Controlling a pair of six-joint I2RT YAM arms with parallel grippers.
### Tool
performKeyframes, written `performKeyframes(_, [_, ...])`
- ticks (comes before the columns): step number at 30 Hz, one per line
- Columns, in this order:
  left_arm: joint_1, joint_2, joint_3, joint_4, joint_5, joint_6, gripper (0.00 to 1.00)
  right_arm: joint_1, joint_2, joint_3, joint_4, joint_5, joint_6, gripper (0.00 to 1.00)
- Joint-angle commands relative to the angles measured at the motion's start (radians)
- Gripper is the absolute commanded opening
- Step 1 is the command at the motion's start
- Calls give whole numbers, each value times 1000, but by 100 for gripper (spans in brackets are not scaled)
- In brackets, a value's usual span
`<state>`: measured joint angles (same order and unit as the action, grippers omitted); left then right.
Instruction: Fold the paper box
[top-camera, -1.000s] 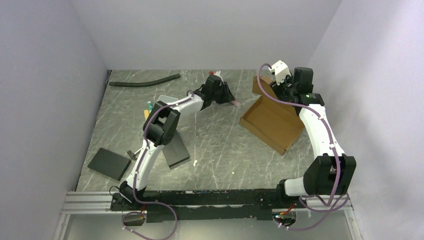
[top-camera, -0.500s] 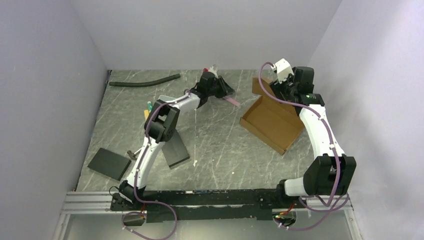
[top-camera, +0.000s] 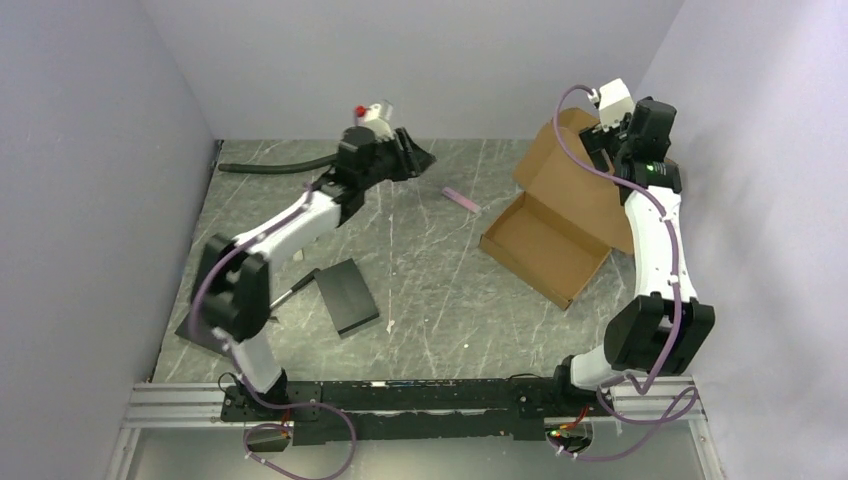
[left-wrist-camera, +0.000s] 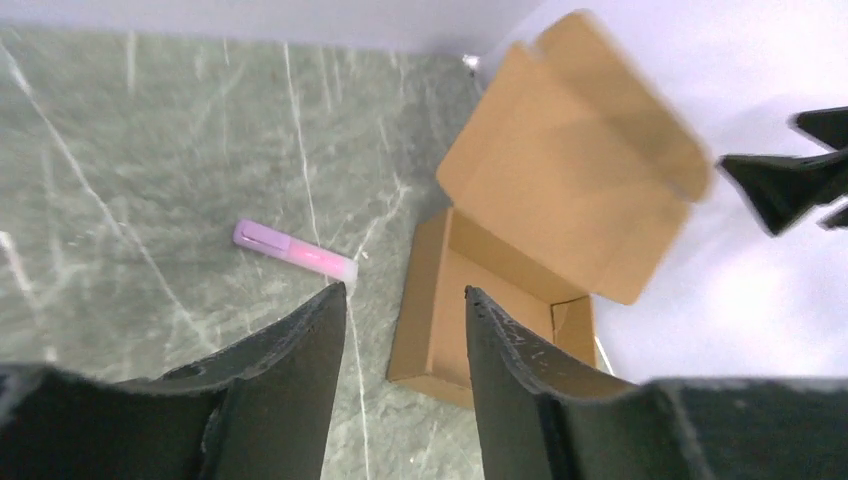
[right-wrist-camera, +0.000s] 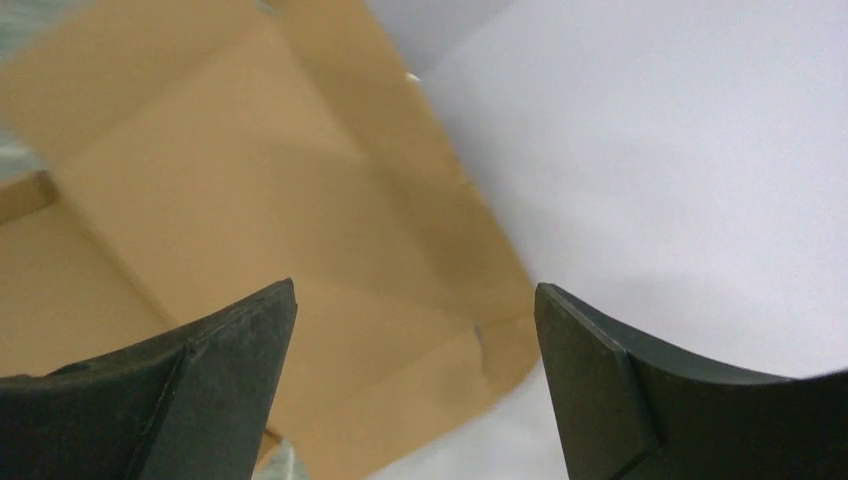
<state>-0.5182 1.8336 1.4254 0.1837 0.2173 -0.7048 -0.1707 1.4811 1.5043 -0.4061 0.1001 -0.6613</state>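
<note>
The grey marbled table (top-camera: 430, 290) is taking up the whole floor of the white-walled booth. On its far right part the paper box (top-camera: 545, 245) is sitting as a shallow brown tray with its walls already up. Its broad lid is standing raised from the far-right side and leaning toward the right wall. From the left wrist view, the paper box (left-wrist-camera: 560, 190) is showing that lid up with rounded tabs at its outer corners.

The right arm is reaching high over the right side, and the right pincer (top-camera: 600, 138) is hanging by the lid's upper right edge. Seen from its own camera, the right pincer (right-wrist-camera: 415, 290) is spread wide with nothing between its fingers. The paper box (right-wrist-camera: 250, 180) lid is lying beyond the left finger, and I cannot tell whether it is touching.

The left arm is stretching toward the far middle, and the left pincer (top-camera: 415, 158) is lifted above the table, well apart from the box and to its left. The left pincer (left-wrist-camera: 405, 290) is standing narrowly parted and empty, pointing toward the tray.

A black slab (top-camera: 347, 296) is lying near left of centre. A black hose (top-camera: 270, 165) is lying along the far left edge. A pink marker (top-camera: 460, 199) is lying on the table between the left pincer and the box.
</note>
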Motion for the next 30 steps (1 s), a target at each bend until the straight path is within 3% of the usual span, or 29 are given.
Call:
performKeyframes(1, [25,-265,-186,-17,-73,174,58,11,-127,28,-143,-391,-40,95])
performKeyframes(4, [57,-430,-284,-122,-98,221,82,42,-108,31,-249,-683,-18,96])
performKeyframes(7, [103,-580,-335,-289,-75,268,99,131,1,63,-323,-769,21,95])
performKeyframes(11, [121,-759,-339,-573,-37,493,99,262,157,101,-313,-697,74,94])
performKeyframes(14, [121,-859,-386,-727,-141,585,99,323,308,204,-337,-628,108,90])
performKeyframes(20, [127,-1033,-632,-670,-298,670,99,403,586,468,-406,-468,181,81])
performKeyframes(25, [132,-1133,-651,-664,-319,689,99,429,765,628,-471,-397,189,68])
performKeyframes(30, [139,-1152,-658,-662,-304,692,100,450,846,653,-483,-344,178,66])
